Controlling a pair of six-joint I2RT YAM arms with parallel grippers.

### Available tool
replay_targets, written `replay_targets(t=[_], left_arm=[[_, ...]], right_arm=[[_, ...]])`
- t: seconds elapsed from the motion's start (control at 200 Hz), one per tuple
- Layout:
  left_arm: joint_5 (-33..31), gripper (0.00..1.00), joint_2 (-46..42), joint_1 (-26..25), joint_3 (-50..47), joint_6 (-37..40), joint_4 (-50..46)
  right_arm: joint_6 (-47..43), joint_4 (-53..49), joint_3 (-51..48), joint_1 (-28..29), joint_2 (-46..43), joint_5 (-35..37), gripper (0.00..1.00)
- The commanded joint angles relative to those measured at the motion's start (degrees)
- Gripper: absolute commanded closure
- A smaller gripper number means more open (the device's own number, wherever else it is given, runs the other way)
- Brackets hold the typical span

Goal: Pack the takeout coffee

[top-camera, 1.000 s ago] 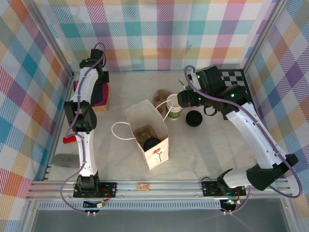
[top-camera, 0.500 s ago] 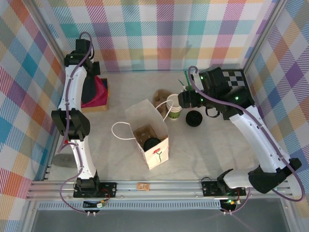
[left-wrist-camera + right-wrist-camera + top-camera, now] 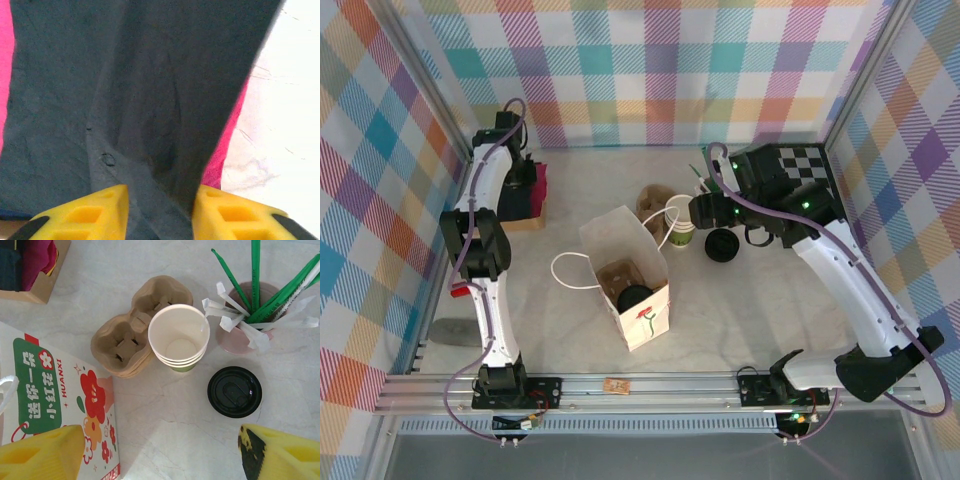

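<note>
Sitting in the bag (image 3: pixel 647 318), the takeout coffee (image 3: pixel 634 296) shows just its lid.

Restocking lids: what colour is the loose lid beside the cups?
The lid is black, clearest in the right wrist view.

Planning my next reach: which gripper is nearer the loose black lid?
Right. The right gripper hovers close to the black lid; the left gripper is across the table, at the dark napkins.

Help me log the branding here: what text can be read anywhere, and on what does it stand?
"HUANXI": printed on the side of the white paper bag, next to its green label.
Chinese characters on the green label: too unclear to read reliably.
Raised marks on the loose black lid: too small to read.
</note>
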Motion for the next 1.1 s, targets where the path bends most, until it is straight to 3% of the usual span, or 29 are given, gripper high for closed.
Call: replay_targets(t=[0.0,0.17,0.385,0.545,0.74,0.876,1.096], left_arm=[[0.34,0.52,-1.14,0.44,-0.9,0.02,-0.27],[0.05,0.48,-2.17,0.52,-2.53,-1.36,1.18],[0.97,0.52,1.64,1.32,1.75,-1.73,-0.72],[-0.23,0.73,2.45,1.32,2.71,-1.33,-1.04],[-2.87,0.85,2.43,1.36,2.89,-0.27,-1.14],[-4.04,1.0,1.24,1.39,2.68,-0.55,-0.56],[-2.1,1.0,-3.63,1.4,2.67,-1.1,-0.64]], right_arm=[[0.82,1.52,-0.63,-0.41,-0.18,-0.76,0.2],[0.65,2.48,-1.4,-0.41,-0.16,-0.92,0.2],[-0.2,2.5,-2.31,-0.41,-0.85,-0.41,0.19],[-0.44,2.4,-2.66,-0.48,-1.48,0.38,0.19],[-0.41,2.54,-2.43,-0.43,-1.21,0.04,0.19],[-0.23,2.66,-2.27,-0.48,-1.15,-0.15,0.19],[-0.23,2.65,-2.41,-0.44,-1.56,-0.05,0.19]])
